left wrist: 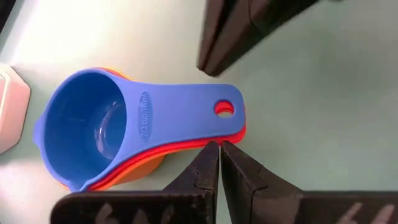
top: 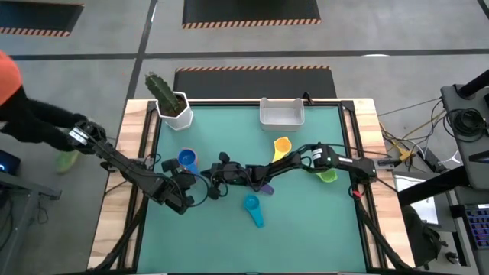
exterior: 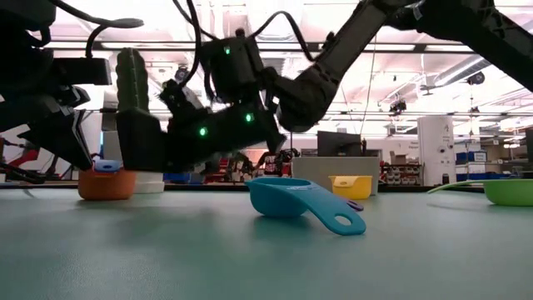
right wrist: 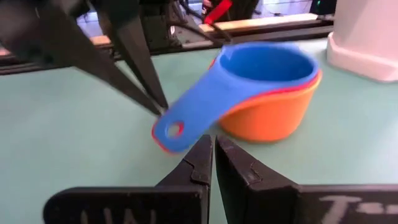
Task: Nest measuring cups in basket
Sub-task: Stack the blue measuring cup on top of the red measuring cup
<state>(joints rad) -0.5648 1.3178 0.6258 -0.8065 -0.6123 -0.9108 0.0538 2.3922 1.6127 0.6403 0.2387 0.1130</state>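
Note:
A blue measuring cup sits nested in a red one and an orange one on the green mat, left of centre. Their stacked handles point at both grippers. My left gripper is shut, its tips at the handles' free end. My right gripper is shut too, reaching in level from the right, with its tips close to the same handle end. Yellow, green, teal and purple cups lie singly on the mat. The white basket stands at the far edge. My left gripper has its shut fingertips against the edge of the red handle's free end, slanting down from the table's left and near side. The stack rests on the mat. My right gripper's shut tips are beside the handle end; I cannot tell whether they touch it.
A white pot with a green cactus stands at the far left corner, close behind the stack. A person in orange and black is at the table's left. Wooden borders frame the mat.

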